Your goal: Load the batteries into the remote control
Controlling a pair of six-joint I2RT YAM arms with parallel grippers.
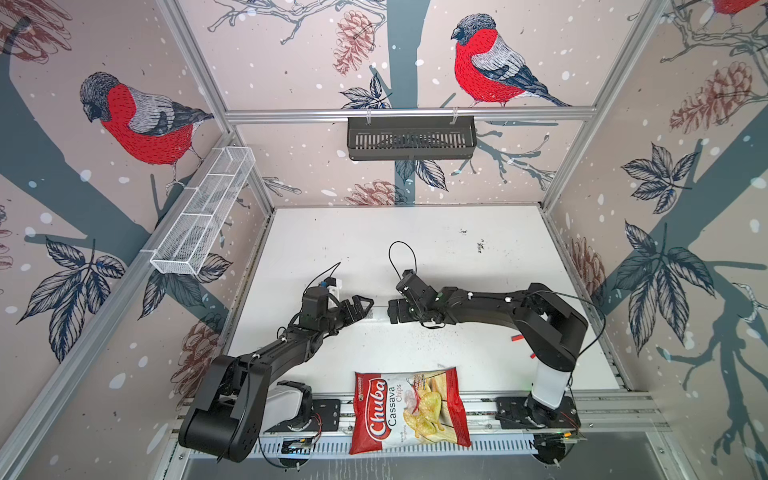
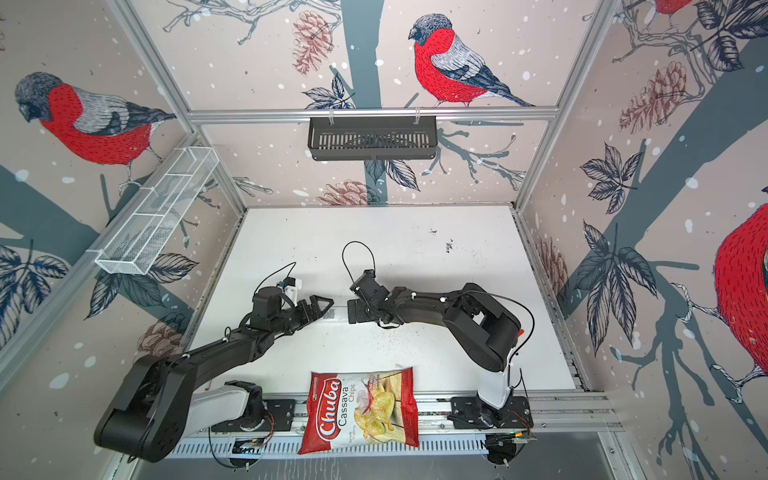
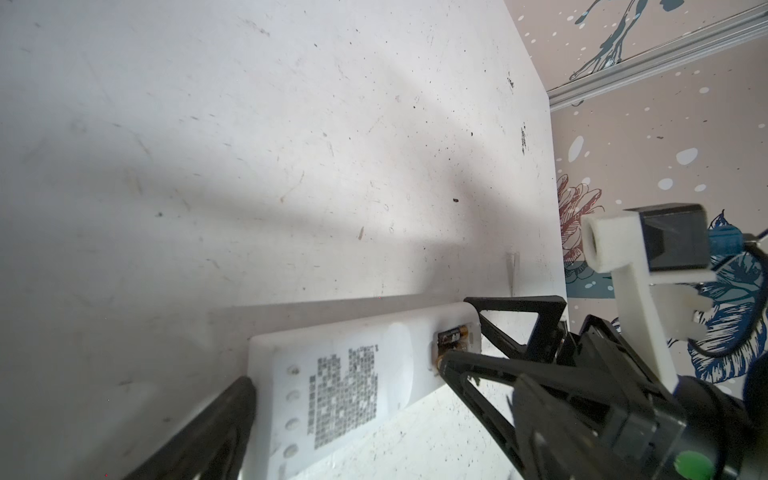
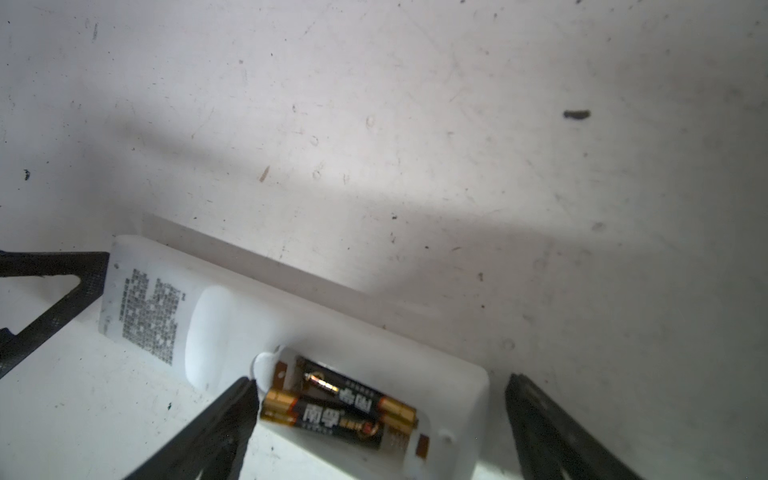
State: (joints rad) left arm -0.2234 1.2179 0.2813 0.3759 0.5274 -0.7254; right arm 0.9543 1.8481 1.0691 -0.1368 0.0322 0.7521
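Remote control (image 4: 232,328), its batteries (image 4: 340,409) between the right claw's (image 4: 382,384) spread jaws

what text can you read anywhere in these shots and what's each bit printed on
"Chuba": chips bag, white brand lettering on red.
"Cassava Chips": same bag, beside the brand.
"南孚": on the batteries lying in the remote control.
The printed label on the remote's back: too blurred to read.
The bag's fine print: too small to read.

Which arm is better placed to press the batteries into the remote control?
Probably the right pincer: it straddles the batteries in the remote control; the left pincer is at the label end.
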